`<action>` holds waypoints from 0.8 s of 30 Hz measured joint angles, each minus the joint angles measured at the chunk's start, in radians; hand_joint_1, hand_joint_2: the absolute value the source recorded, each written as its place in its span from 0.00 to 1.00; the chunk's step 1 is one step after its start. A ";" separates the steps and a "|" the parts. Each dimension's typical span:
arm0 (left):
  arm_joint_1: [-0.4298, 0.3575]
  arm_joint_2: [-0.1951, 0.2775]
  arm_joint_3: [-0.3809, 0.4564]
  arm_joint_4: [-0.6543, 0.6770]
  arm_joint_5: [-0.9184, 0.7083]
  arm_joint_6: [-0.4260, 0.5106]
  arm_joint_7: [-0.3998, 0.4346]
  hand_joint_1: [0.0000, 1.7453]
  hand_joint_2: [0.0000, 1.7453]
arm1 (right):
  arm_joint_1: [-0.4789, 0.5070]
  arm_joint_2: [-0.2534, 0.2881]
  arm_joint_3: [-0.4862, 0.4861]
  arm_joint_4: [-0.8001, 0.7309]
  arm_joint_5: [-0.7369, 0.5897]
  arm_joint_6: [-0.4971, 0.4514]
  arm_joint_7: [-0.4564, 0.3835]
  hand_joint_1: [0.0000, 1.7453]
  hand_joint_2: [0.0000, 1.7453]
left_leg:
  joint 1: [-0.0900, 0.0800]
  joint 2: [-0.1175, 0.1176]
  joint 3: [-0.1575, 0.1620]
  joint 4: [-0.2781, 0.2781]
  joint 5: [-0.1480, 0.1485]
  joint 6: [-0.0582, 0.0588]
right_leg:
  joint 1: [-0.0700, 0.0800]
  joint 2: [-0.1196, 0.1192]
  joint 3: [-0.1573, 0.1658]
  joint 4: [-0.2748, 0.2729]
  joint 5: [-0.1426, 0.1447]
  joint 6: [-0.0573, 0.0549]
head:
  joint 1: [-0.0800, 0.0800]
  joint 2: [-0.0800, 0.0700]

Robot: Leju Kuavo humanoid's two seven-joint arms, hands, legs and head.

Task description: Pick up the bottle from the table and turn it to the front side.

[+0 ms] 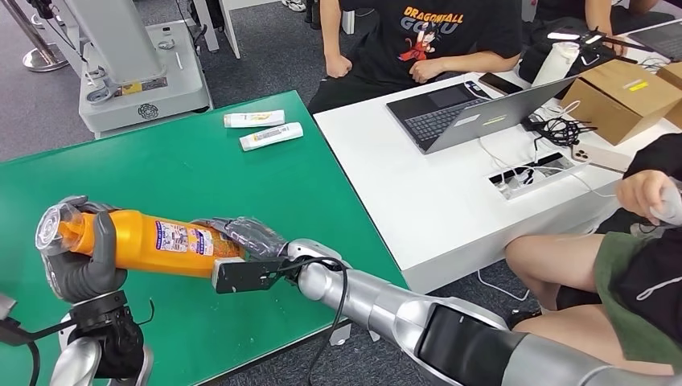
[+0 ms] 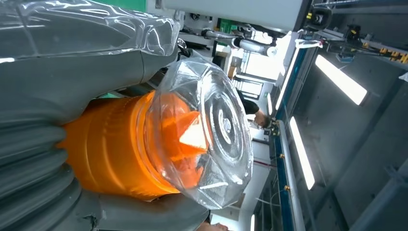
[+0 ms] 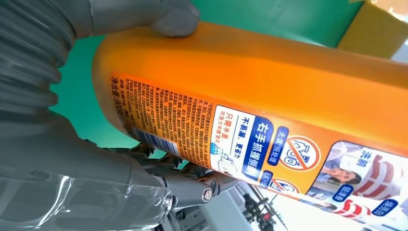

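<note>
An orange bottle (image 1: pixel 157 240) with a clear cap and a printed label lies on its side in the air above the green table (image 1: pixel 177 173). My left hand (image 1: pixel 80 269) grips its neck end just below the cap (image 2: pixel 207 130). At the other end my right hand (image 1: pixel 245 237) holds the bottle's base, thumb (image 3: pixel 163 17) on one side and fingers under the other. The small-print back label (image 3: pixel 231 139) faces the right wrist camera. The bottle (image 2: pixel 115 144) is orange right up to the cap.
Two white tubes (image 1: pixel 265 129) lie at the far edge of the green table. A white desk (image 1: pixel 434 193) to the right carries a laptop (image 1: pixel 466 112), cables and cardboard boxes (image 1: pixel 623 96). People sit behind and beside it. A grey machine base (image 1: pixel 137 88) stands at the far left.
</note>
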 joint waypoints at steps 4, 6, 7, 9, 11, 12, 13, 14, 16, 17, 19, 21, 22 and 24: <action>-0.006 -0.004 0.000 0.001 -0.005 -0.001 0.003 0.00 1.00 | -0.004 0.004 -0.012 -0.017 -0.002 -0.008 -0.001 1.00 1.00 | 0.000 0.000 0.000 0.000 0.000 0.000 | 0.000 0.000 0.000 0.000 0.000 0.000 | 0.000 0.000; -0.005 -0.005 0.000 0.004 -0.008 -0.001 0.004 0.00 1.00 | -0.011 0.011 -0.014 -0.027 -0.002 -0.012 -0.003 1.00 1.00 | 0.000 0.000 0.000 0.000 0.000 0.000 | 0.000 0.000 0.000 0.000 0.000 0.000 | 0.000 0.000; -0.005 -0.005 -0.001 0.005 -0.009 -0.001 0.006 0.00 1.00 | -0.014 0.014 -0.015 -0.032 -0.002 -0.013 -0.004 1.00 1.00 | 0.000 0.000 0.000 0.000 0.000 0.000 | 0.000 0.000 0.000 0.000 0.000 0.000 | 0.000 0.000; -0.004 -0.005 -0.001 0.009 -0.010 -0.001 0.009 0.00 1.00 | -0.022 0.019 -0.016 -0.041 -0.002 -0.013 -0.005 1.00 1.00 | 0.000 0.000 0.000 0.000 0.000 0.000 | 0.000 0.000 0.000 0.000 0.000 0.000 | 0.000 0.000; -0.003 -0.005 -0.001 0.012 -0.011 -0.001 0.011 0.00 1.00 | -0.026 0.023 -0.017 -0.048 -0.002 -0.013 -0.006 1.00 1.00 | 0.000 0.000 0.000 0.000 0.000 0.000 | 0.000 0.000 0.000 0.000 0.000 0.000 | 0.000 0.000; -0.003 -0.005 -0.001 0.012 -0.011 -0.001 0.011 0.00 1.00 | -0.027 0.025 -0.017 -0.050 -0.002 -0.013 -0.006 1.00 1.00 | 0.000 0.000 0.000 0.000 0.000 0.000 | 0.000 0.000 0.000 0.000 0.000 0.000 | 0.000 0.000; -0.003 -0.005 -0.001 0.013 -0.011 -0.001 0.011 0.00 1.00 | -0.028 0.026 -0.018 -0.052 -0.002 -0.014 -0.006 1.00 1.00 | 0.000 0.000 0.000 0.000 0.000 0.000 | 0.000 0.000 0.000 0.000 0.000 0.000 | 0.000 0.000; -0.002 -0.005 -0.001 0.014 -0.011 -0.001 0.011 0.00 1.00 | -0.028 0.027 -0.019 -0.053 -0.003 -0.014 -0.006 1.00 1.00 | 0.000 0.000 0.000 0.000 0.000 0.000 | 0.000 0.000 0.000 0.000 0.000 0.000 | 0.000 0.000; -0.002 -0.005 -0.001 0.016 -0.011 -0.001 0.011 0.00 1.00 | -0.029 0.031 -0.021 -0.057 -0.005 -0.015 -0.006 1.00 1.00 | 0.000 0.000 0.000 0.000 0.000 0.000 | 0.000 0.000 0.000 0.000 0.000 0.000 | 0.000 0.000; -0.002 -0.006 -0.001 0.017 -0.012 -0.001 0.011 0.00 1.00 | -0.030 0.034 -0.022 -0.059 -0.007 -0.015 -0.006 1.00 1.00 | 0.000 0.000 0.000 0.000 0.000 0.000 | 0.000 0.000 0.000 0.000 0.000 0.000 | 0.000 0.000; -0.002 -0.007 -0.002 0.019 -0.013 -0.001 0.011 0.00 1.00 | -0.033 0.039 -0.024 -0.063 -0.010 -0.015 -0.005 1.00 1.00 | 0.000 0.000 0.000 0.000 0.000 0.000 | 0.000 0.000 0.000 0.000 0.000 0.000 | 0.000 0.000; -0.002 -0.008 -0.002 0.020 -0.014 -0.001 0.011 0.00 1.00 | -0.035 0.045 -0.025 -0.065 -0.017 -0.014 -0.004 1.00 1.00 | 0.000 0.000 0.000 0.000 0.000 0.000 | 0.000 0.000 0.000 0.000 0.000 0.000 | 0.000 0.000; -0.002 -0.009 -0.002 0.021 -0.014 -0.001 0.011 0.00 1.00 | -0.035 0.048 -0.026 -0.066 -0.019 -0.013 -0.003 1.00 1.00 | 0.000 0.000 0.000 0.000 0.000 0.000 | 0.000 0.000 0.000 0.000 0.000 0.000 | 0.000 0.000; -0.002 -0.010 -0.002 0.021 -0.014 0.000 0.012 0.00 1.00 | -0.035 0.053 -0.027 -0.066 -0.023 -0.011 -0.003 1.00 1.00 | 0.000 0.000 0.000 0.000 0.000 0.000 | 0.000 0.000 0.000 0.000 0.000 0.000 | 0.000 0.000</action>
